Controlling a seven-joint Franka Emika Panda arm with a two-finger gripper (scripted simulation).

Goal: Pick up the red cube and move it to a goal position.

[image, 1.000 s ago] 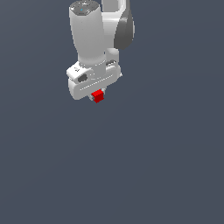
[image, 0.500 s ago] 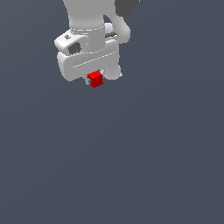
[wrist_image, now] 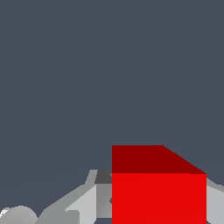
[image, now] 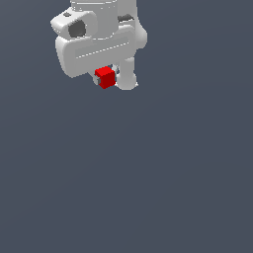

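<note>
The small bright red cube sits between the fingers of my white gripper, near the top of the exterior view, left of centre. The gripper is shut on the cube and holds it in the air. The white hand and wrist above it fill the upper part of that view. In the wrist view the red cube is large and close, with a grey finger against one side and a sliver of the other finger past its far side.
A plain dark grey-blue background fills both views. No other objects, edges or containers show.
The gripper, with the red cube in it, has moved up in the exterior view and looms larger. The hand has tilted. The cube stays held.
</note>
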